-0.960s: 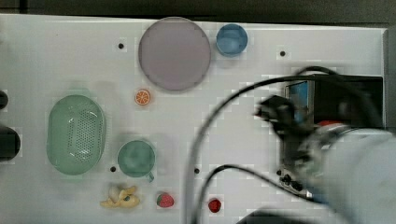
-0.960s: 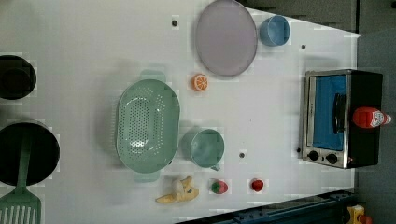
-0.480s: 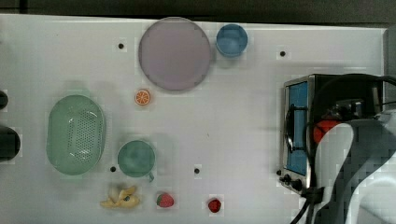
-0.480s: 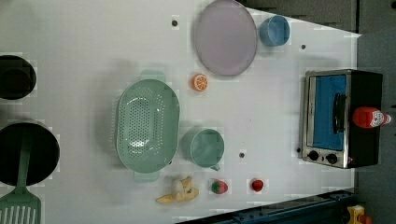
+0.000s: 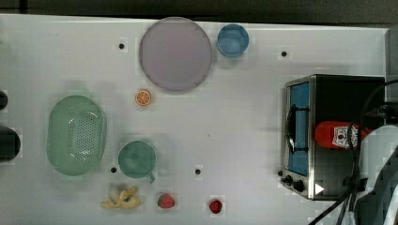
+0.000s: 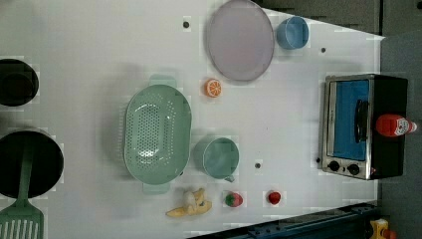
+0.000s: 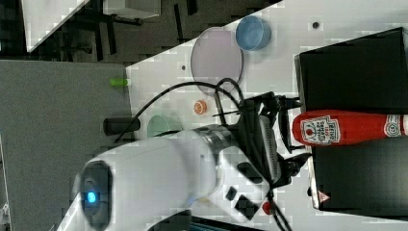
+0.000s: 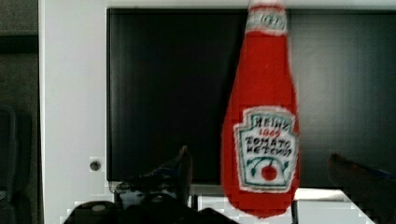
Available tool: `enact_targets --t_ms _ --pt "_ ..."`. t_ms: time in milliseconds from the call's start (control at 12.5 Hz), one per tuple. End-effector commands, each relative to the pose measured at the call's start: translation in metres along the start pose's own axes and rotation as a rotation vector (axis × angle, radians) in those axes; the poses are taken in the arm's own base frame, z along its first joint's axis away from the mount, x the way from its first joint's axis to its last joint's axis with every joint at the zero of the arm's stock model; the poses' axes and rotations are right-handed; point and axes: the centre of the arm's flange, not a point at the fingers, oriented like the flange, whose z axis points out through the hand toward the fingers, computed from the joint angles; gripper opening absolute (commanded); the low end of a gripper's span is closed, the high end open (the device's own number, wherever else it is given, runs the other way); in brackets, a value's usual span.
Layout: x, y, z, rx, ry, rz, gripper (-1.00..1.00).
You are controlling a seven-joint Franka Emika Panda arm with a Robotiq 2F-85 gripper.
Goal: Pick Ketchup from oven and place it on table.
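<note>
The ketchup (image 5: 335,135), a red bottle with a white label, lies on its side on the black top of the oven (image 5: 345,96), which stands at the top view's right end of the white table (image 5: 234,117). In the left view the ketchup (image 6: 392,124) points its white cap away from the oven's blue glass door (image 6: 351,119). My gripper (image 7: 294,131) is open, still above the bottle without touching it. The wrist view has the ketchup (image 8: 261,135) between my two fingertips (image 8: 183,161), with the gripper (image 8: 259,163) still above it.
On the table lie a green colander (image 5: 76,135), a teal cup (image 5: 136,159), a purple plate (image 5: 175,53), a blue bowl (image 5: 233,40), an orange half (image 5: 143,98), a banana (image 5: 122,198) and two strawberries (image 5: 165,201). Black pots (image 6: 30,162) stand at the left view's left.
In the top view my arm has drawn back from over the oven's front toward the lower right, so the ketchup now shows on the oven's top. The gripper stayed open.
</note>
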Motion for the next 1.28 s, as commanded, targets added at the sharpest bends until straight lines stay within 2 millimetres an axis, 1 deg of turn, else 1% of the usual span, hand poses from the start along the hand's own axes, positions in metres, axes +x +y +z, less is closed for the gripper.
enact_targets --t_ms 80,240,320,560,640,720,800,880,1040,1120,1280 --pt "0.005 0.0 0.048 -0.073 -0.01 0.034 1.0" --pt "0.008 -0.004 0.07 -0.066 -0.011 0.061 1.0" --pt "0.009 -0.002 0.083 -0.093 -0.018 0.066 1.0" --pt "0.008 0.002 0.098 -0.111 -0.035 0.08 1.0" --pt "0.007 0.003 0.101 -0.115 -0.039 0.082 0.49" --pt "0.006 0.001 0.098 -0.109 -0.038 0.079 0.26" --pt "0.007 0.0 0.096 -0.106 -0.035 0.079 0.21" --pt "0.007 -0.002 0.091 -0.097 -0.032 0.075 0.21" --pt "0.007 -0.014 0.066 -0.059 -0.005 0.053 0.21" --pt "0.004 -0.025 0.037 -0.044 0.021 0.016 0.21" --pt "-0.013 -0.039 -0.011 -0.06 0.026 -0.053 0.21"
